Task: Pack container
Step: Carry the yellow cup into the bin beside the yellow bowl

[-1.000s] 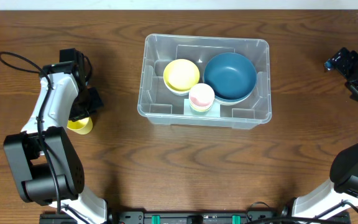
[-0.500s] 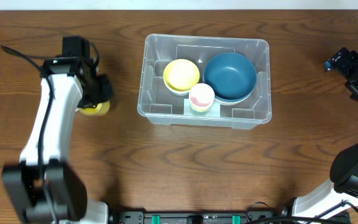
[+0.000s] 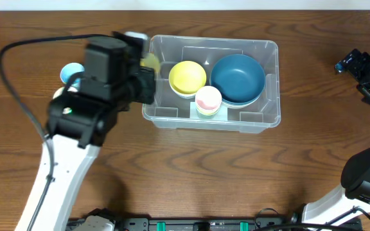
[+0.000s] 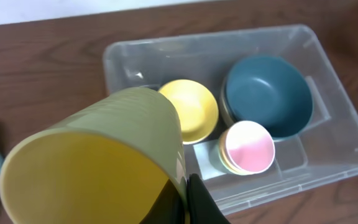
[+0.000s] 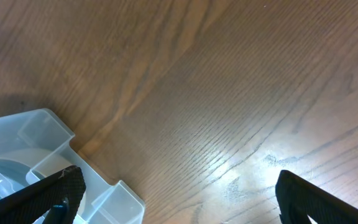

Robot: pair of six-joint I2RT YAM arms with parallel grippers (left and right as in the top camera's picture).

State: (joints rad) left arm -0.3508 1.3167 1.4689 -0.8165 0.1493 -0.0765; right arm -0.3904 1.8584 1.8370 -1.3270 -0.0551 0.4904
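The clear container [image 3: 266,120] sits mid-table and holds a yellow bowl [image 3: 187,77], a dark blue bowl [image 3: 237,78] and a small pink-topped cup [image 3: 208,99]. My left gripper [image 3: 145,72] hangs over the container's left rim, shut on the wall of a yellow cup [image 3: 150,63]. The left wrist view shows the fingers [image 4: 197,200] pinching the yellow cup [image 4: 98,162] at its rim, mouth tilted toward the camera, with the container [image 4: 328,165] below. My right gripper [image 3: 365,80] stands open at the far right, nothing between its fingers [image 5: 58,193].
A light blue cup [image 3: 71,72] stands on the table left of my left arm. A corner of the container [image 5: 48,140] shows at the left of the right wrist view, the rest being bare wood.
My left arm has lifted the yellow cup from the table at the left and swung it right, up to the container's left rim. The right arm has not moved.
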